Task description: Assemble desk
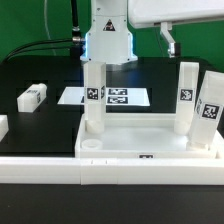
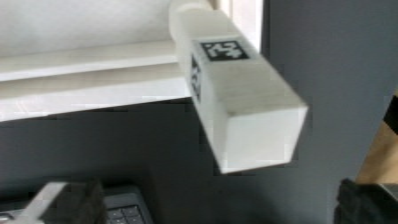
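Showing the desk top (image 1: 120, 135), a white rimmed plastic tray, with three square matte legs (image 1: 187, 95) at its corners, two upright and apparently seated, one tilted. Its fourth corner socket (image 1: 90, 145) is empty. A loose leg (image 1: 33, 95) lies well apart from the desk top, unfitted. The gripper (image 2: 214, 200), released, hovers near one tagged leg (image 2: 240, 100).

3 legs (image 1: 187, 95) at desk top (image 1: 120, 148) corners (tall obstacles), middle btwn them free
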You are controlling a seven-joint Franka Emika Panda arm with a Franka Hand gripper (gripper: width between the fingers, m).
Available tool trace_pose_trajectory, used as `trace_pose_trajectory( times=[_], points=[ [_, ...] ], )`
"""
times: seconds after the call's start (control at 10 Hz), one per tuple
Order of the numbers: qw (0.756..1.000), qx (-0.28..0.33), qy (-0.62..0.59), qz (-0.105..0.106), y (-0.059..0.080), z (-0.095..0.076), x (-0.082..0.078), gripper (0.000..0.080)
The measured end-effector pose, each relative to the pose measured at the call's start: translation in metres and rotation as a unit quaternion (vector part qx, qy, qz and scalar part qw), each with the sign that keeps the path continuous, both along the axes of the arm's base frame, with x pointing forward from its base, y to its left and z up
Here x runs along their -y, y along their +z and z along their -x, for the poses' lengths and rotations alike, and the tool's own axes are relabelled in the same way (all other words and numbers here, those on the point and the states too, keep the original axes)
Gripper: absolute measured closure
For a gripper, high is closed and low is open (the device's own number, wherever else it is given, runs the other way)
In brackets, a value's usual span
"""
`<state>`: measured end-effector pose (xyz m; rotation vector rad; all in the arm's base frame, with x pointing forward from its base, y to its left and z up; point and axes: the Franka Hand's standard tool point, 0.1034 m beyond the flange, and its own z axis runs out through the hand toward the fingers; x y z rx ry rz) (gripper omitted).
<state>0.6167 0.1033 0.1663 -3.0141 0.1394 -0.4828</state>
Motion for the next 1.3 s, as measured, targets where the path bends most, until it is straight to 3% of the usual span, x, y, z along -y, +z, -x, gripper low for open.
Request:
trace_pose_trajectory(
  times=[0.4, 0.5, 0.7, 0.9, 1.3],
  points=[
    [0.992, -0.129, 0.006, -0.008, -0.001, 0.005, 0.003, 0.0151],
    [0.989, -0.142, 0.018, 0.018, -0.006, 0.002, 0.002, 0.0151],
    [0.988, -0.144, 0.016, 0.049, -0.014, -0.007, -0.015, 0.0151],
    [0.988, -0.146, 0.011, 0.053, -0.024, -0.008, -0.023, 0.0151],
    [0.989, -0.140, 0.007, 0.050, -0.025, -0.010, -0.020, 0.0151]
  ],
)
